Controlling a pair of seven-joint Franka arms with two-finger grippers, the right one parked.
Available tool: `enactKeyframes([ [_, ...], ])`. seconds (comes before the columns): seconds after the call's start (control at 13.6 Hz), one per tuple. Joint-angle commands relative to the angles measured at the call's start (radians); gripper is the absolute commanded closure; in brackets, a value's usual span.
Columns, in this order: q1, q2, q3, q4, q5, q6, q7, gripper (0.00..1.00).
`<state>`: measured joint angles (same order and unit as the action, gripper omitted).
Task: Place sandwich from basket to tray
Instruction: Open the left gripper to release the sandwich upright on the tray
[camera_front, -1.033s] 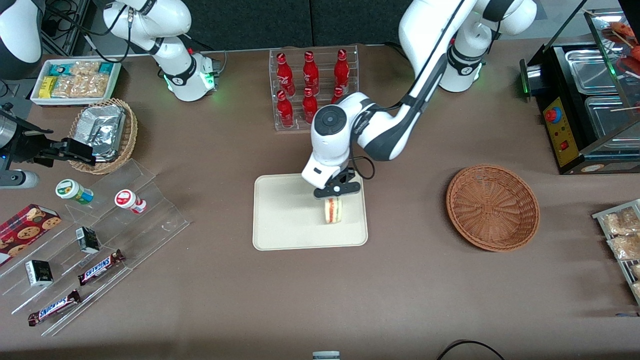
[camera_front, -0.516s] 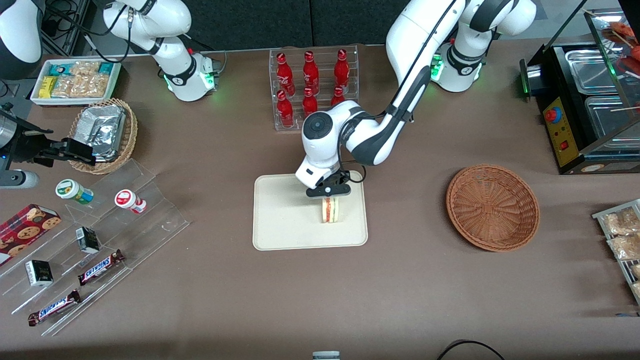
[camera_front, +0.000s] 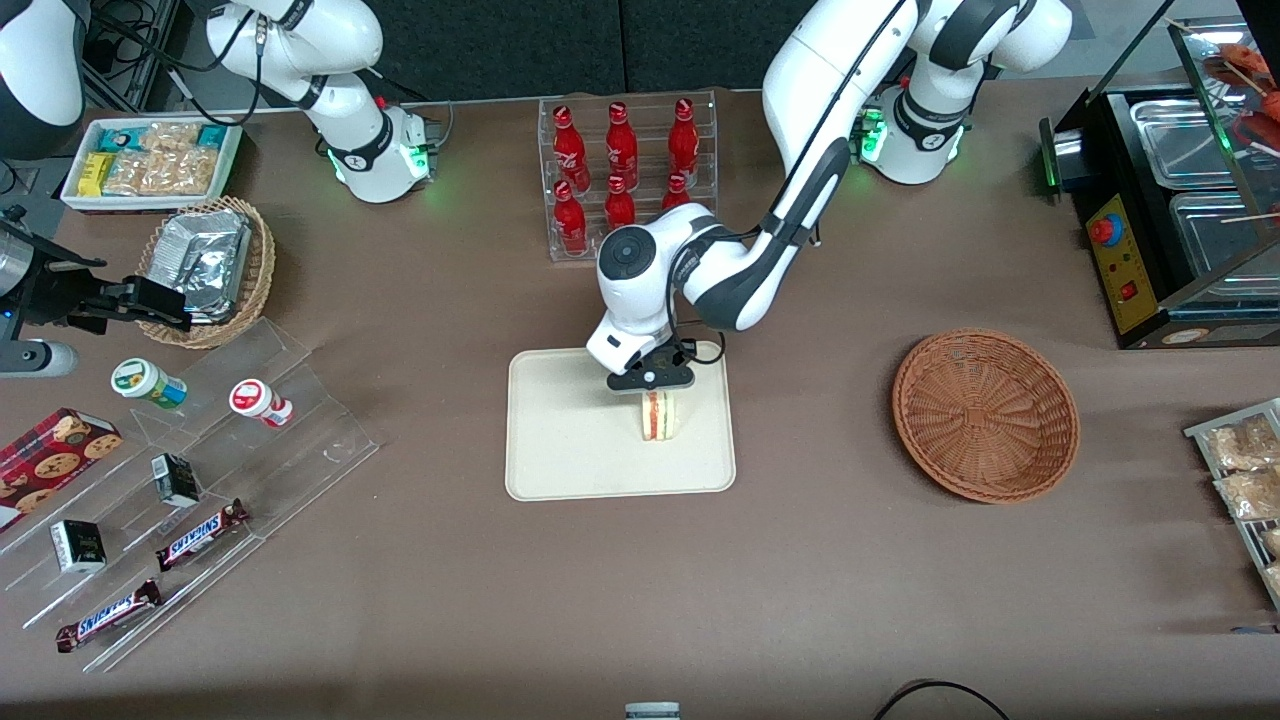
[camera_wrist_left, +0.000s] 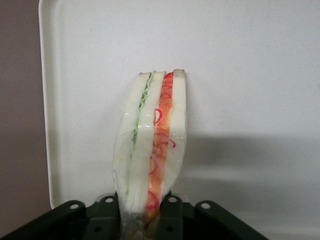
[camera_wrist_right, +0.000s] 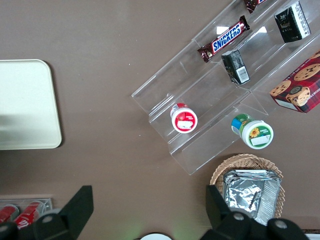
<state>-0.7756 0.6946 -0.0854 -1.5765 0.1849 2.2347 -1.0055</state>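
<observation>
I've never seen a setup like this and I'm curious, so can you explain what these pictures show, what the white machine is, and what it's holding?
The white machine is a robot arm ending in a two-finger gripper. One picture looks at the table from the front; the others come from cameras on each arm's wrist. The gripper is over a cream tray and is shut on a wrapped sandwich, held on edge, low over the tray; I cannot tell whether it touches. The working arm's wrist camera shows the sandwich close up, with its green and red filling. Toward the working arm's end of the table sits a brown wicker basket with nothing in it. Red bottles stand farther from the front camera than the tray.
</observation>
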Motion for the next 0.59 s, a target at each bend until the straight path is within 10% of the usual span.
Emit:
enactKeyframes([
  [0.0,-0.010,-0.019,0.013,0.029,0.015,-0.021,-0.008,0.01],
  [0.52,0.044,-0.277,0.021,0.052,-0.007,-0.282,-0.010,0.00],
])
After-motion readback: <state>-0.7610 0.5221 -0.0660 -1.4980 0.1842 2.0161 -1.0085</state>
